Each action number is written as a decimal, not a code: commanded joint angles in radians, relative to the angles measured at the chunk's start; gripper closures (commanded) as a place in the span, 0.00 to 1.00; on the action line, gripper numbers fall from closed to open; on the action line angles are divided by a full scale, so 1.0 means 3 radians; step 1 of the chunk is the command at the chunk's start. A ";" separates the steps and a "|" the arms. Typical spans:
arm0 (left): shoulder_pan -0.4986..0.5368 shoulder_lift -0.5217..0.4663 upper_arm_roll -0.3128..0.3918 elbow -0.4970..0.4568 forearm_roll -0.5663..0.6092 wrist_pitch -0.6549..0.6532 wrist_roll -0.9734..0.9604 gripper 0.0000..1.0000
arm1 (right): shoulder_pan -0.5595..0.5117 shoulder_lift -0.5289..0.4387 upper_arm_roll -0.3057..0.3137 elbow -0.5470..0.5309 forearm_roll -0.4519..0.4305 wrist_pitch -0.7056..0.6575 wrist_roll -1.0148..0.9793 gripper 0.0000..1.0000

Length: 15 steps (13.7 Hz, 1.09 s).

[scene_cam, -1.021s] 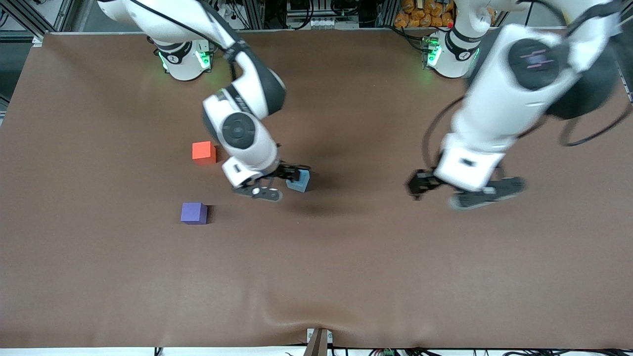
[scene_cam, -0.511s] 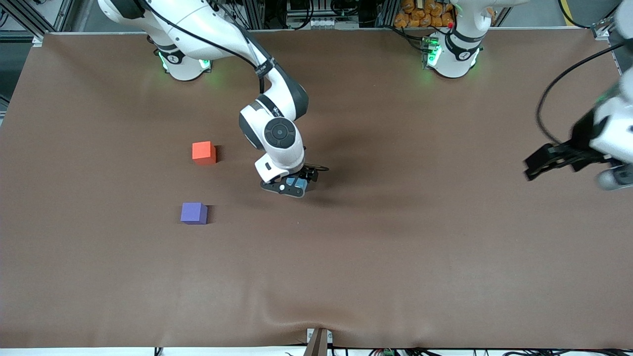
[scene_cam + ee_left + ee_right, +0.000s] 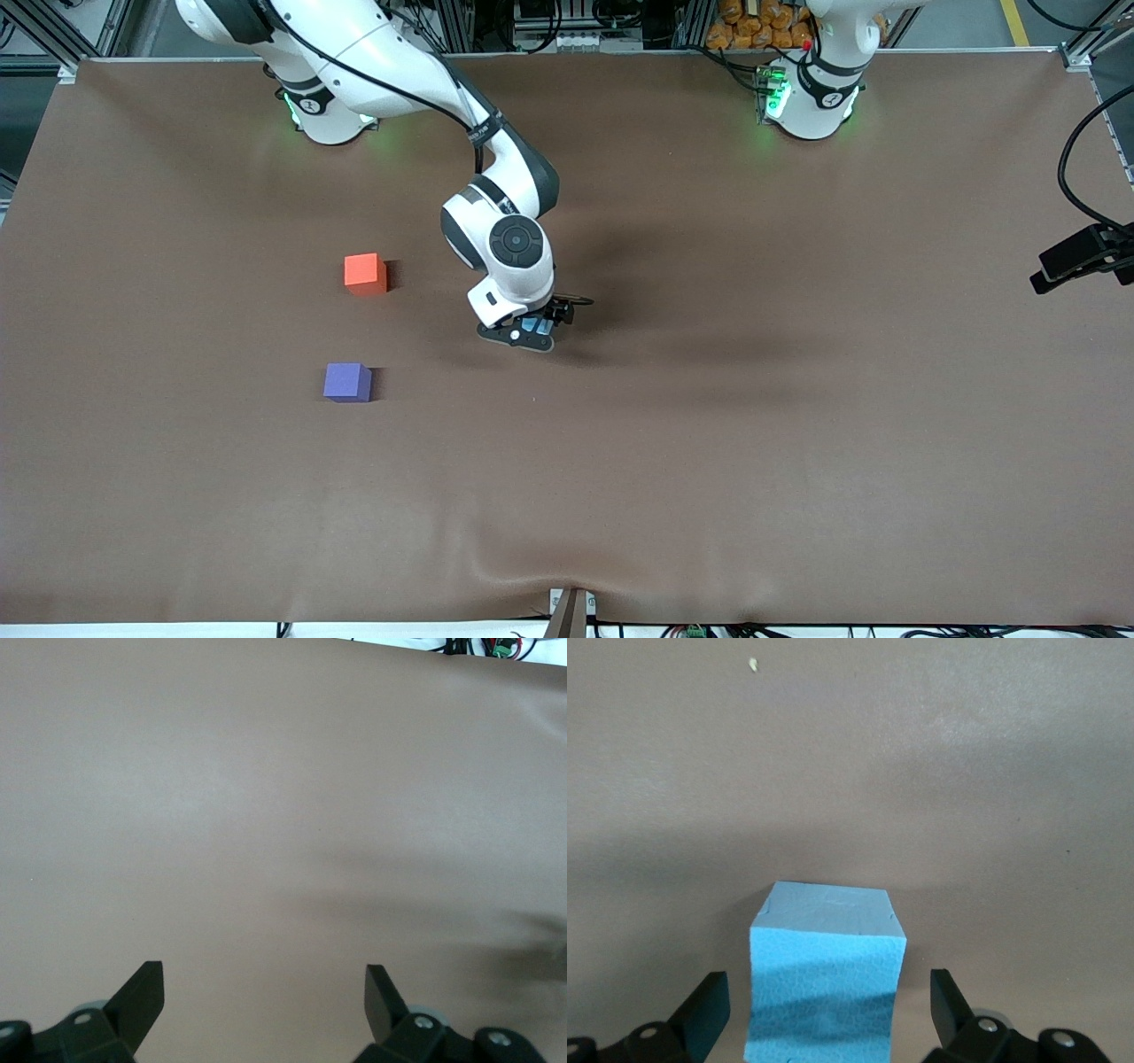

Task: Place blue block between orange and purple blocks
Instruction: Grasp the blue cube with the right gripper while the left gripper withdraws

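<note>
The blue block [image 3: 532, 325] sits on the brown table near the middle, mostly hidden under the right gripper [image 3: 530, 333]. In the right wrist view the blue block [image 3: 824, 966] stands between the open fingers [image 3: 709, 1003] of the right gripper [image 3: 828, 997], with a gap on each side. The orange block [image 3: 365, 272] and the purple block [image 3: 346, 382] lie toward the right arm's end, the purple one nearer the front camera. The left gripper [image 3: 1067, 261] is at the left arm's end of the table, open and empty [image 3: 264, 979] over bare table.
The brown table cover [image 3: 709, 461] has a wrinkle at its front edge [image 3: 567, 576]. A black cable [image 3: 1076, 168] hangs near the left arm. Nothing stands between the orange and purple blocks.
The right gripper has swung over the blue block and now straddles it. The left arm has pulled away from the table's middle to the left arm's end.
</note>
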 commanded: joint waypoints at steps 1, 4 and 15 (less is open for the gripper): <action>-0.0014 -0.0106 -0.0046 -0.0108 -0.0029 -0.0041 -0.0024 0.00 | 0.0045 0.0009 -0.0027 -0.0010 -0.0080 0.0036 0.0104 0.00; -0.0003 -0.0122 -0.0122 -0.0093 -0.0034 -0.0108 -0.0029 0.00 | 0.0040 0.0009 -0.0027 -0.0010 -0.0080 0.0062 0.0186 0.28; -0.0003 -0.0198 -0.0148 -0.0108 -0.0009 -0.0323 -0.0034 0.00 | -0.0572 -0.0788 -0.0016 -0.0015 -0.0044 -0.0974 -0.0368 0.71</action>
